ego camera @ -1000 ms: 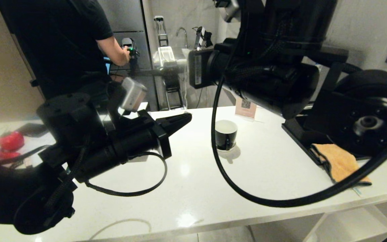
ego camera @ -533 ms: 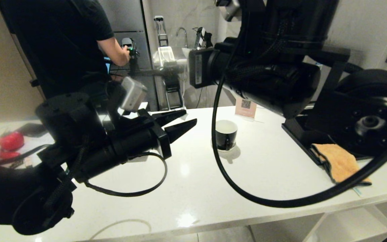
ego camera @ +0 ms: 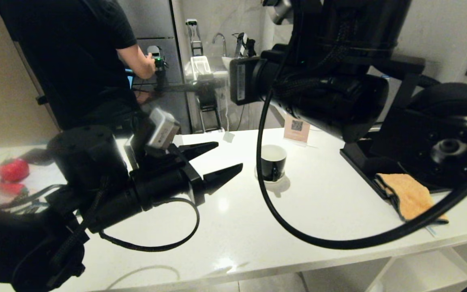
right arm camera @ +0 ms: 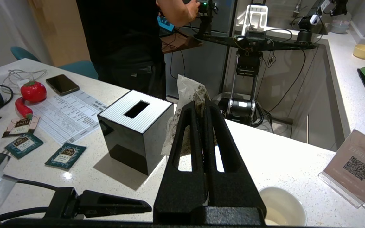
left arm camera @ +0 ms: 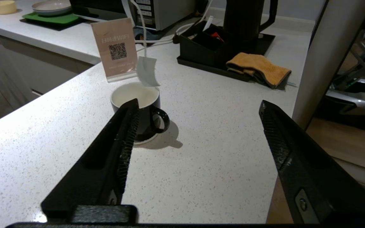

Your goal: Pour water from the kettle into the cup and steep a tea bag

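Note:
The cup point(ego camera: 272, 162), black outside and white inside, stands on its saucer mid-counter. My right gripper point(right arm camera: 198, 104) is shut on the tea bag point(right arm camera: 187, 87), a pale pouch with leaves showing through, held up in the air above and beside the cup point(right arm camera: 282, 205). A small white tag point(left arm camera: 147, 71) dangles on a thin string up and to the left of the cup point(left arm camera: 138, 95). My left gripper point(ego camera: 228, 156) hovers to the cup's left, open and empty point(left arm camera: 198, 103). The black kettle point(left arm camera: 242, 15) stands at the back on a black tray.
A black tissue box point(right arm camera: 135, 133) sits left of the cup. A pink QR sign point(ego camera: 297, 129) stands behind it. An orange cloth point(ego camera: 410, 194) lies by the black compartment box point(left arm camera: 208, 44). Green sachets point(right arm camera: 65, 155) and a red toy point(right arm camera: 33, 91) lie far left. A person point(ego camera: 75, 61) stands behind the counter.
My left gripper has gone from shut to wide open and dipped a little. The white tag now hangs free beyond its tips. The right arm and cup have kept still.

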Controlling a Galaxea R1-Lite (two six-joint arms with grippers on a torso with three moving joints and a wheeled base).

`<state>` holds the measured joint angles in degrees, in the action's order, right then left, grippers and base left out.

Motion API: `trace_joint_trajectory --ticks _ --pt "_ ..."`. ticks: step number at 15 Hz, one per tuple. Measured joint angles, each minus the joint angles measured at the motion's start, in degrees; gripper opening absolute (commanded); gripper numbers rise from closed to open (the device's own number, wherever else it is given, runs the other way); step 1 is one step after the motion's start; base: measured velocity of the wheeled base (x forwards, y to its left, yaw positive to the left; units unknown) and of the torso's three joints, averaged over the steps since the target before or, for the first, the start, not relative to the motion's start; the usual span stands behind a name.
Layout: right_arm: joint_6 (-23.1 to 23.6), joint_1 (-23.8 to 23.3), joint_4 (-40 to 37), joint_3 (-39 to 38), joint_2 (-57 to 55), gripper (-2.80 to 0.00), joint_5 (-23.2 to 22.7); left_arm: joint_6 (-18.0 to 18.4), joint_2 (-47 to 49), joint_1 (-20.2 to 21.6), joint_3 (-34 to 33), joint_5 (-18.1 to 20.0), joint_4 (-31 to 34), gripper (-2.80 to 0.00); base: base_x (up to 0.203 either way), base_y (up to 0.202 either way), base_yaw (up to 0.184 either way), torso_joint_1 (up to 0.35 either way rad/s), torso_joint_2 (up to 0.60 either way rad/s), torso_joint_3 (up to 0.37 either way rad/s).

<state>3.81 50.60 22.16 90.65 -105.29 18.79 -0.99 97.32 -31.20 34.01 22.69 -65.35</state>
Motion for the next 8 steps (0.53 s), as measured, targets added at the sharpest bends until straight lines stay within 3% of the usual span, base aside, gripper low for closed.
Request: trace_joint_trajectory --ticks 8 --pt "0.0 0.0 0.0 0.0 0.3 -2.8 0.0 -0.1 0.7 0.6 0.3 -0.3 -0.8 0.0 0.0 0.0 0.0 0.0 0.0 0.0"
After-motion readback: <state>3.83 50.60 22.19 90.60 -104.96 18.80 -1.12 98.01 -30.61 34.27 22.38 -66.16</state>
